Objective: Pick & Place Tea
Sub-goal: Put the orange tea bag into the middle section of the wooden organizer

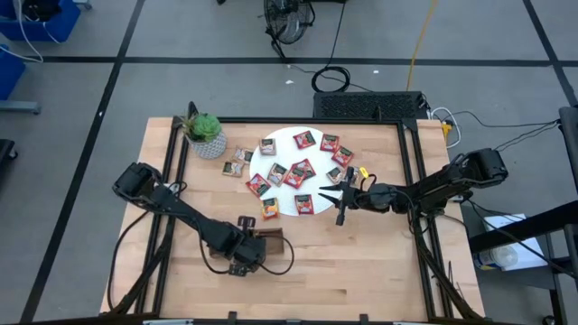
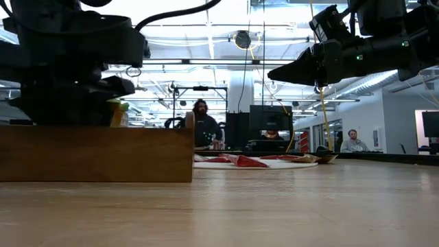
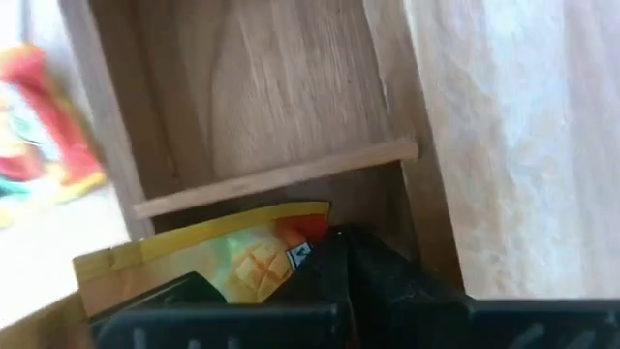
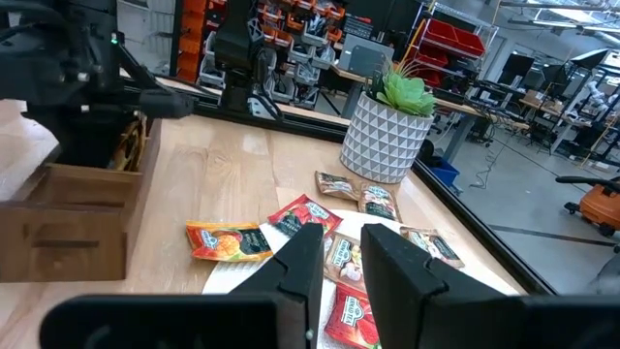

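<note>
Nearest the low camera: bare pale wooden table top (image 2: 274, 206), then side wall of wooden tray (image 2: 96, 152) at near left, left gripper (image 1: 242, 255) directly over it. Clamped there on an orange-yellow sachet (image 3: 232, 262), held down inside a tray compartment, divider slat just past it.

Mid-table: white disc (image 1: 282, 200) carrying most of the tea (image 1: 298, 171) — red sachets scattered flat across it, some overlapping the rim. One orange sachet (image 4: 229, 240) off the disc edge on bare wood, toward the tray. Two grey-brown sachets (image 4: 360, 194) on wood between disc and plant pot.

Right gripper (image 1: 341, 200) hovering above disc's right edge, clear of the surface, fingers (image 4: 302, 267) spread a little, nothing between them.

Far left corner: green potted plant (image 1: 205, 135) in white patterned pot, near the table edge. Black metal frame (image 1: 411, 171) along table sides.

Beyond table: grey floor with dark seams, cables (image 1: 330, 79) and a yellow lead trailing off the back. Open workshop behind — bright ceiling strip lights, shelving with red bins (image 4: 450, 39), monitors, a seated person (image 2: 203, 123) behind the disc, another person (image 2: 353, 141) far right.
</note>
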Available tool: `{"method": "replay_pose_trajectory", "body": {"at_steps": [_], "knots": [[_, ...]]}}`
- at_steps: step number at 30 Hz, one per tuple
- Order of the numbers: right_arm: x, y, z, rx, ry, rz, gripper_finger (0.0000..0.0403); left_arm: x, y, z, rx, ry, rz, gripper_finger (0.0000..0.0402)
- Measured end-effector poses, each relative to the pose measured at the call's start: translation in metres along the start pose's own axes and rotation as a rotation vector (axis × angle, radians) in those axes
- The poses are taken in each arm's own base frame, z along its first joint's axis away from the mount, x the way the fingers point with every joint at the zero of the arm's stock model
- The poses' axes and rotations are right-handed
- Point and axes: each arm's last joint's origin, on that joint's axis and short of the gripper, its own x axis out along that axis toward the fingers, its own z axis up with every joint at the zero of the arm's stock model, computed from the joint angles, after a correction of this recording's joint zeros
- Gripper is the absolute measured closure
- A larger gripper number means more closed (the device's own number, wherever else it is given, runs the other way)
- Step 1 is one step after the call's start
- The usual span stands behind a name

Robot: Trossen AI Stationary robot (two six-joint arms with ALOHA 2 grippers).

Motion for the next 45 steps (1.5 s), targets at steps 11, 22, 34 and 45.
{"method": "replay_pose_trajectory", "body": {"at_steps": [11,22,34,45], "knots": [[0.000,0.000,0.000,0.000,0.000,0.000,0.0342,-0.022,0.004,0.002,-0.042,-0.078,-0.005,0.0381],[0.000,0.000,0.000,0.000,0.000,-0.001,0.0342,-0.095,0.026,-0.004,-0.138,-0.356,0.074,0.0384],[0.000,0.000,-0.001,-0.012,0.007,-0.001,0.0342,-0.067,0.122,0.008,-0.359,-0.229,0.112,0.0237],[0.000,0.000,-0.002,-0.018,0.016,0.000,0.0342,0.006,0.159,0.021,-0.276,-0.103,0.004,0.0090]]}}
